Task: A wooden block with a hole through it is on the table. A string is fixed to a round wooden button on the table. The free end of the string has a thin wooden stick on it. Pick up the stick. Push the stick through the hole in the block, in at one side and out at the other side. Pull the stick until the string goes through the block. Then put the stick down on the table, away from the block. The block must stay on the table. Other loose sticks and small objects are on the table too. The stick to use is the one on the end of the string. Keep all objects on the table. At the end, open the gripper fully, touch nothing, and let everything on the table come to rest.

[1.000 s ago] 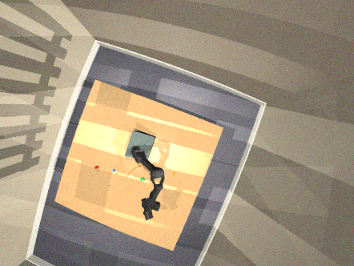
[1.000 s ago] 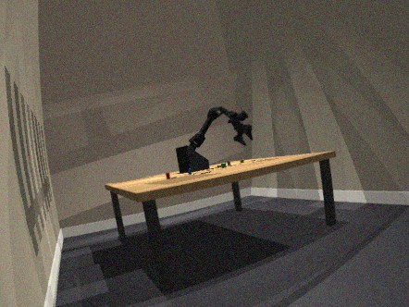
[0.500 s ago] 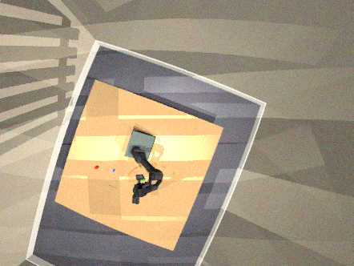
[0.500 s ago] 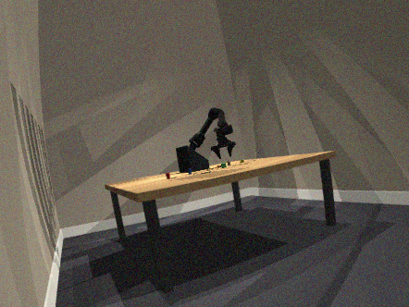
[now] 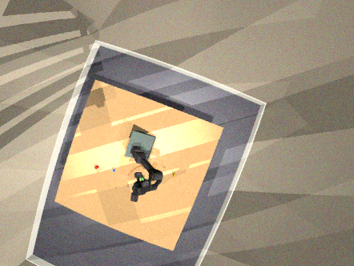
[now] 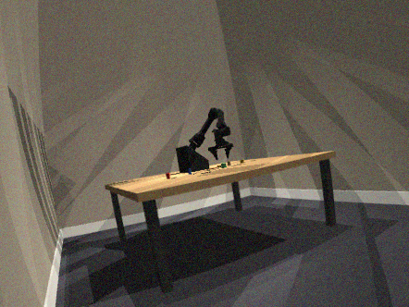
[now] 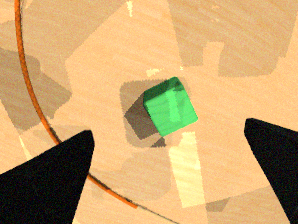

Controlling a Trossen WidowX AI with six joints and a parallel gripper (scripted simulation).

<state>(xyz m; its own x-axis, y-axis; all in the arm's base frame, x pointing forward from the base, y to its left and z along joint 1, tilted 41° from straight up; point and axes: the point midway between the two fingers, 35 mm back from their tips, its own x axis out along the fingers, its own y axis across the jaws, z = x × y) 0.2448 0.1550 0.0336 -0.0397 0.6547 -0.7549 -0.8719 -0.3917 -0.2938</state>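
My gripper [image 5: 136,186] [image 6: 222,158] [image 7: 169,132] is open and empty, above the table [image 5: 92,132] [image 6: 139,190] [image 7: 240,170]. A green cube [image 5: 142,179] [image 6: 224,165] [image 7: 171,107] lies below it, between the open fingers in the wrist view and not touched. An orange string [image 5: 134,171] [image 7: 32,92] curves past the cube on the left and runs behind the left finger. A thin dark line [image 7: 159,215] continues from its lower end; I cannot tell whether this is the stick. The block with the hole and the round button cannot be made out clearly.
A red object [image 5: 97,167] [image 6: 168,176] and a small blue object [image 5: 114,170] [image 6: 190,171] lie to the left. A small yellow object [image 5: 174,174] [image 6: 242,161] lies to the right. The arm's base plate [image 5: 143,139] stands behind in the overhead view.
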